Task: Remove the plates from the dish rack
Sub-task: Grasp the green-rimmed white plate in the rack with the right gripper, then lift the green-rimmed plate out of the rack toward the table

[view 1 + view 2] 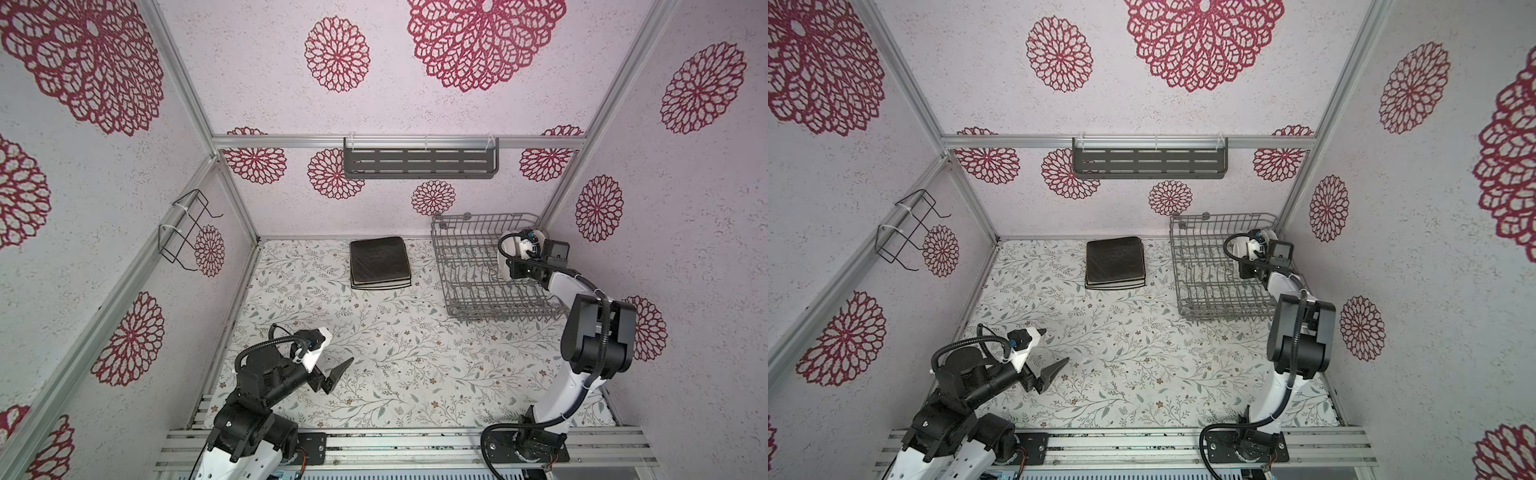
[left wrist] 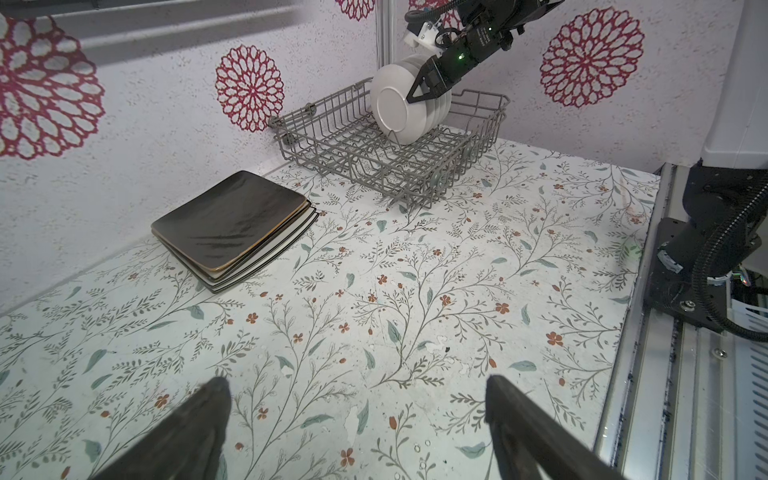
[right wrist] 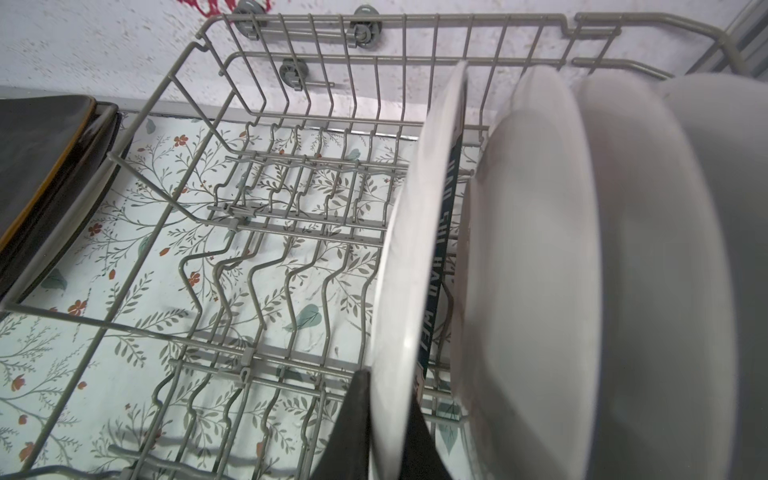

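Gripping the front round plate (image 3: 411,257) by its rim inside the dish rack (image 1: 457,249).
Clenched on that rim with the right jaws, one on each face, likely so as to draw it straight up and out. Just behind the jaws, on the printed side: other round plates (image 3: 536,257), standing close together, untouched. Well away from both pairs of jaws, on the surface (image 1: 415,365): a stack of square plates (image 1: 379,259), probably marking the set-down spot. With the left jaws spread wide and empty over bare surface, seemingly kept clear.
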Robot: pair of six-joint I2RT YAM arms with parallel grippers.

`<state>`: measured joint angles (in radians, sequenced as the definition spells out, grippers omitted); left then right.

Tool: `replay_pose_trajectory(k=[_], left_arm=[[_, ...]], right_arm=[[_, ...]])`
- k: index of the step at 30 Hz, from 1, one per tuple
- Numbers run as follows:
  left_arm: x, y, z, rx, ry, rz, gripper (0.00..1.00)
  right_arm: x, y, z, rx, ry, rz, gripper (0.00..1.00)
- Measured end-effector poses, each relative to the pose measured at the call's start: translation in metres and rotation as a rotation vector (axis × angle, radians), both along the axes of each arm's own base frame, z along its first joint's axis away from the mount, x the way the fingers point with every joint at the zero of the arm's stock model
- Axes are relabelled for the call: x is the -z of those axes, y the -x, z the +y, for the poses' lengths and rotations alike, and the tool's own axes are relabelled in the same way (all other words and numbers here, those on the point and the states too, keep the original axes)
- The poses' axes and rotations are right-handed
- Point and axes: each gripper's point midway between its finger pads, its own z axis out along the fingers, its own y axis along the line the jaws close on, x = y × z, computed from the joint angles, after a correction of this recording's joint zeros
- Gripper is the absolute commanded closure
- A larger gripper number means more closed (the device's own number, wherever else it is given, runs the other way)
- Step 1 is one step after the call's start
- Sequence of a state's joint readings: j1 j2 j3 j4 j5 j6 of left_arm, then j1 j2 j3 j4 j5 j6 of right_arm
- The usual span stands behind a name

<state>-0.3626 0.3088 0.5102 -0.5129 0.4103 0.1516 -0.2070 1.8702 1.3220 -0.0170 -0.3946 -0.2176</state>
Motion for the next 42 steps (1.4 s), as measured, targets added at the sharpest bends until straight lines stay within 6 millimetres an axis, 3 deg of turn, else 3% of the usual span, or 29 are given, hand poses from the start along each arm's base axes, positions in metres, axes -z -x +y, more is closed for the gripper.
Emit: replay_pose_trajectory(k=[11,30,35,42], left_arm=[[-0.003,0.003,0.0,0.007,0.004,-0.02,0.03],[-0.003,0.004,0.0,0.011,0.003,-0.035,0.03],[-0.001,0.004,0.0,0.01,0.001,-0.032,0.03],[-0.004,0.006,0.001,0.009,0.006,-0.045,0.03]], right_arm=[[-0.002,0.002,0.007,-0.03,-0.025,0.002,0.94],[-0.038,0.01,0.02,-0.089,-0.061,-0.04,0.99],[-0.059,0.017,0.028,-0.122,-0.079,-0.072,0.99],[-0.118,0.036,0.049,-0.185,-0.053,-0.2,1.0]])
